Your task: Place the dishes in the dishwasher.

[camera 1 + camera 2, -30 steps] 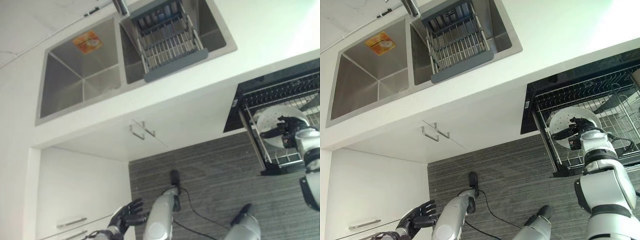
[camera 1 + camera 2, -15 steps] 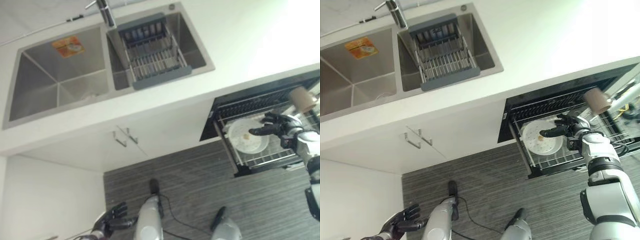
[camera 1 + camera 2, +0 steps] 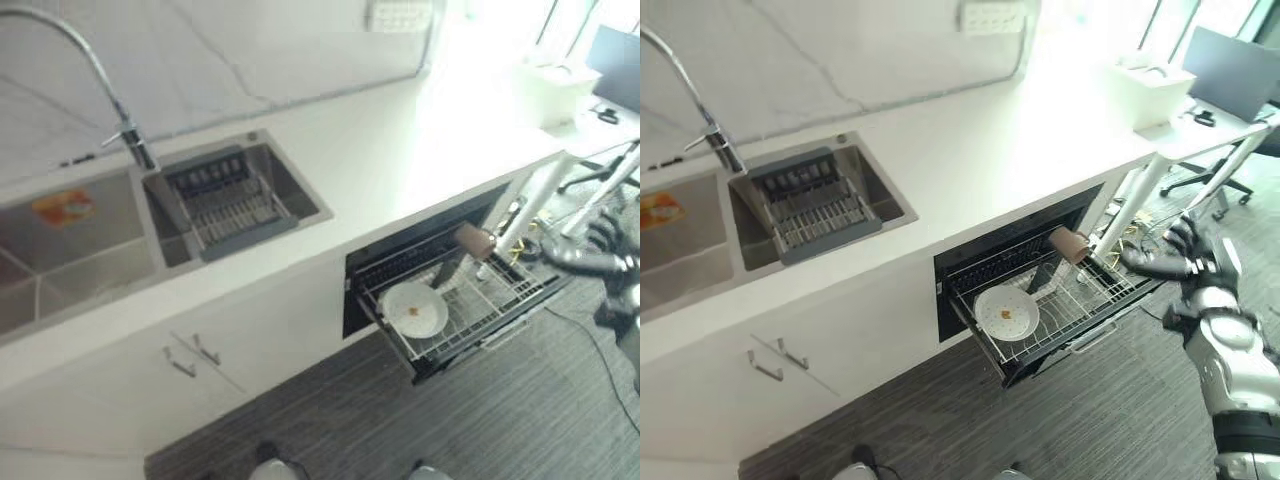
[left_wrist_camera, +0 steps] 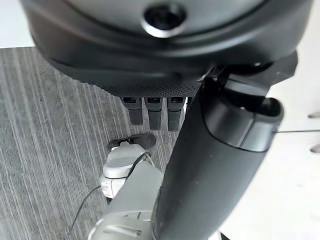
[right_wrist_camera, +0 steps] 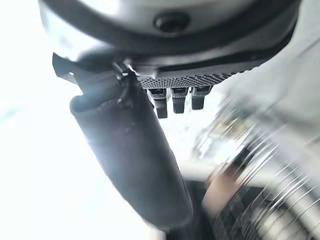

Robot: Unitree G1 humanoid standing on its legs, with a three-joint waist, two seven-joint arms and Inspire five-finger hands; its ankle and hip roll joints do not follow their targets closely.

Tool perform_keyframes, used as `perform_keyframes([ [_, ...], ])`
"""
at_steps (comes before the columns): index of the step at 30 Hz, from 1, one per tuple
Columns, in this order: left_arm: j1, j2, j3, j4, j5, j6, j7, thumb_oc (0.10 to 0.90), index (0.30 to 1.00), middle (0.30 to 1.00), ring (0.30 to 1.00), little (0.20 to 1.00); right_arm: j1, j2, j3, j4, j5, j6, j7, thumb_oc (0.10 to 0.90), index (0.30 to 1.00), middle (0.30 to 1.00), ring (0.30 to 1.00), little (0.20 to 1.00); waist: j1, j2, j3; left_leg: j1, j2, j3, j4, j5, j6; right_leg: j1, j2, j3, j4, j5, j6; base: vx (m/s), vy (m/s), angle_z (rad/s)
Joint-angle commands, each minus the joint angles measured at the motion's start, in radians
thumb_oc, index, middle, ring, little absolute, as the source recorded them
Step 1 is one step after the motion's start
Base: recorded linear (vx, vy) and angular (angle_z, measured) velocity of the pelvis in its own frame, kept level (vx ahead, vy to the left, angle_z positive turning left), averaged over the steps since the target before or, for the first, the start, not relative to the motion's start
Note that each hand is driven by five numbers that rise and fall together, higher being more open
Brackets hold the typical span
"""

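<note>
White china plate (image 3: 1006,313) lies flat in the pulled-out dishwasher rack (image 3: 1092,302), a brown cup (image 3: 1071,243) farther back. The plate looks stiff, slick and breakable; I'd grip its rim. My right robot hand (image 3: 1180,258) hangs beyond the rack's right end, fingers spread, empty. Past it, the grey floor.

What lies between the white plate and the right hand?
In the eye views, the brown cup and bare rack wires lie between the white plate and right hand.
</note>
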Motion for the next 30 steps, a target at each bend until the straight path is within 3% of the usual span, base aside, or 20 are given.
perform_keyframes([
  [1,-0.138,-0.079,-0.056,-0.024,0.041,-0.031,0.051,0.800,0.900,0.900,0.900,0.900,-0.124,-0.022,-0.120,-0.005,0.069,-0.093,-0.119,0.800,0.900,0.900,0.900,0.900,0.011,-0.018,0.040,0.058,0.035,0.024,0.121,-0.162,-0.029,-0.027,-0.011,-0.058,0.078,-0.047,0.003,0.01,-0.014,-0.10],
  [5,-0.151,-0.081,-0.071,-0.001,0.052,-0.038,0.057,0.800,0.900,0.900,0.900,0.900,-0.082,0.051,-0.173,0.163,0.283,-0.101,-0.147,0.800,0.900,0.900,0.900,0.900,0.011,-0.009,0.030,0.076,0.036,0.035,0.121,-0.173,-0.031,-0.009,-0.013,-0.075,0.078,-0.054,0.002,0.00,-0.015,-0.08],
  [13,-0.176,-0.048,-0.098,0.071,0.048,-0.022,0.043,0.800,0.900,0.900,0.900,0.900,-0.122,0.077,-0.156,0.592,0.477,-0.088,-0.117,0.800,0.900,0.900,0.900,0.900,0.052,0.010,0.005,0.073,0.022,0.009,0.121,-0.178,-0.031,0.009,-0.011,-0.104,0.078,-0.065,-0.008,0.02,-0.020,0.04],
  [14,-0.180,-0.040,-0.106,0.081,0.049,-0.021,0.035,0.800,0.900,0.900,0.900,0.900,-0.136,0.077,-0.165,0.668,0.541,-0.085,-0.111,0.742,0.813,0.813,0.813,0.813,0.063,0.016,0.000,0.069,0.019,-0.002,0.121,-0.178,-0.031,0.012,-0.012,-0.107,0.078,-0.066,-0.007,0.04,-0.042,0.07],
  [15,-0.183,-0.037,-0.110,0.084,0.048,-0.019,0.031,0.800,0.900,0.900,0.900,0.900,-0.142,0.078,-0.170,0.698,0.568,-0.078,-0.104,0.573,0.559,0.559,0.559,0.559,0.068,0.019,-0.002,0.067,0.017,-0.007,0.121,-0.179,-0.031,0.013,-0.012,-0.109,0.078,-0.067,-0.007,0.06,-0.046,0.16],
  [16,-0.185,-0.028,-0.115,0.085,0.048,-0.009,0.024,0.800,0.900,0.900,0.900,0.900,-0.152,0.084,-0.177,0.739,0.616,-0.077,-0.104,0.510,0.465,0.465,0.465,0.465,0.079,0.026,-0.007,0.064,0.012,-0.018,0.121,-0.180,-0.030,0.017,-0.013,-0.112,0.078,-0.070,-0.007,0.06,-0.034,0.23],
  [17,-0.185,-0.025,-0.120,0.089,0.046,-0.008,0.020,0.800,0.900,0.900,0.900,0.900,-0.155,0.086,-0.181,0.759,0.619,-0.074,-0.104,0.400,0.300,0.300,0.300,0.300,0.084,0.030,-0.009,0.063,0.011,-0.023,0.121,-0.179,-0.030,0.021,-0.013,-0.115,0.078,-0.071,-0.007,0.07,-0.034,0.30],
  [24,-0.163,-0.008,-0.127,0.112,0.055,-0.001,0.007,0.800,0.900,0.900,0.900,0.900,-0.198,0.115,-0.178,0.869,0.714,-0.072,-0.065,0.400,0.300,0.300,0.300,0.300,0.137,0.061,-0.020,0.039,-0.017,-0.079,0.121,-0.178,-0.029,0.036,-0.021,-0.139,0.078,-0.084,-0.011,0.06,-0.027,0.20],
  [27,-0.162,-0.007,-0.127,0.111,0.055,0.000,0.006,0.800,0.900,0.900,0.900,0.900,-0.198,0.115,-0.177,0.869,0.714,-0.072,-0.064,0.400,0.300,0.300,0.300,0.300,0.135,0.060,-0.020,0.037,-0.018,-0.081,0.121,-0.177,-0.029,0.036,-0.021,-0.141,0.078,-0.084,-0.011,0.01,0.000,0.22],
  [30,-0.153,0.002,-0.136,0.094,0.054,0.007,-0.007,0.800,0.900,0.900,0.900,0.900,-0.262,0.095,-0.150,0.877,0.737,-0.100,-0.077,0.400,0.300,0.300,0.300,0.300,0.189,0.100,0.010,-0.011,-0.058,-0.134,0.121,-0.171,-0.027,0.025,-0.055,-0.160,0.078,-0.073,0.000,0.04,0.032,0.33],
])
